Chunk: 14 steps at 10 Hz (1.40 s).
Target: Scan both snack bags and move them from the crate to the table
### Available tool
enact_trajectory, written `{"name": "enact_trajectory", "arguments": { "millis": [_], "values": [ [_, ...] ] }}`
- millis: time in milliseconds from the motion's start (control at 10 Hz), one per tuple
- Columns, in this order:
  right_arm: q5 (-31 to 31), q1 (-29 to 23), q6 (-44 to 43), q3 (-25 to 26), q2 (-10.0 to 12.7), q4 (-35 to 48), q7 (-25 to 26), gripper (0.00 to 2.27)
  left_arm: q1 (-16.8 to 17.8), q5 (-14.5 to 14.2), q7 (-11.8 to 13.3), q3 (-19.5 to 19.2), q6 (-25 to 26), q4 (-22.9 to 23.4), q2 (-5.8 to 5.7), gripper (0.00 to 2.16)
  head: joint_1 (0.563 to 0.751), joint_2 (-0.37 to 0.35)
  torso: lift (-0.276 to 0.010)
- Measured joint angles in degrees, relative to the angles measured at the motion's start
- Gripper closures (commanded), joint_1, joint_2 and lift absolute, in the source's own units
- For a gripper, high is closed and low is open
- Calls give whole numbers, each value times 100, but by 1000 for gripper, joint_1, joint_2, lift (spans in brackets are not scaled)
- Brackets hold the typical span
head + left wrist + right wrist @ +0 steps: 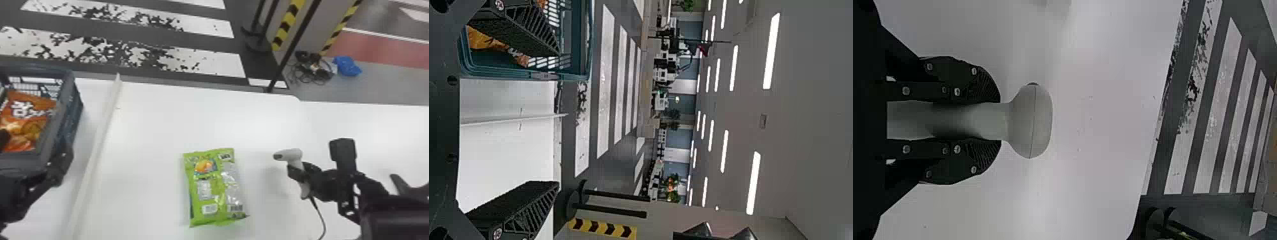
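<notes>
The green snack bag (214,188) lies flat on the white table (153,127), barcode side up. An orange snack bag (25,123) rests inside the dark crate (68,105) at the far left. My left gripper (36,142) stands open at the crate's near side; in the left wrist view, the left gripper (557,119) has one finger over the crate (584,45) and the orange bag (486,40), the other out beside it. To the right of the green bag, my right gripper (298,172) holds the scanner (289,154). The right wrist view shows the right gripper (998,121) shut around the handle of the scanner (1030,120).
A raised white strip (99,137) runs along the table between crate and green bag. The scanner's cable (320,217) hangs toward the near edge. Beyond the table's far edge are a dark pole (292,48) and a blue bag (348,66) on the floor.
</notes>
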<state>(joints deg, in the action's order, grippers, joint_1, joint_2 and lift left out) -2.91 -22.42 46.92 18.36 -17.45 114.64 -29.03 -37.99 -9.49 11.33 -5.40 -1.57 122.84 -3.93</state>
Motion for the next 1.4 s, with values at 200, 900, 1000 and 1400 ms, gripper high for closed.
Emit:
{"name": "enact_trajectory", "arguments": {
  "millis": [200, 900, 1000, 1400],
  "values": [
    [1, -616, 501, 268, 270, 914, -380, 2250, 58, 0, 1, 51, 33, -12, -10, 80, 695, -236, -88],
    [202, -1438, 3044, 424, 695, 2845, -1585, 2250, 63, 18, -44, 57, 50, -66, 50, 80, 695, -130, -88],
    [287, -1458, 3233, 400, 708, 2966, -1688, 2250, 60, 23, -44, 57, 48, -67, 62, 80, 695, -107, -88],
    [444, -1484, 3353, 166, 734, 3200, -1791, 2250, 24, 35, -53, 57, 25, -67, 78, 80, 695, -41, -88]
  ]
}}
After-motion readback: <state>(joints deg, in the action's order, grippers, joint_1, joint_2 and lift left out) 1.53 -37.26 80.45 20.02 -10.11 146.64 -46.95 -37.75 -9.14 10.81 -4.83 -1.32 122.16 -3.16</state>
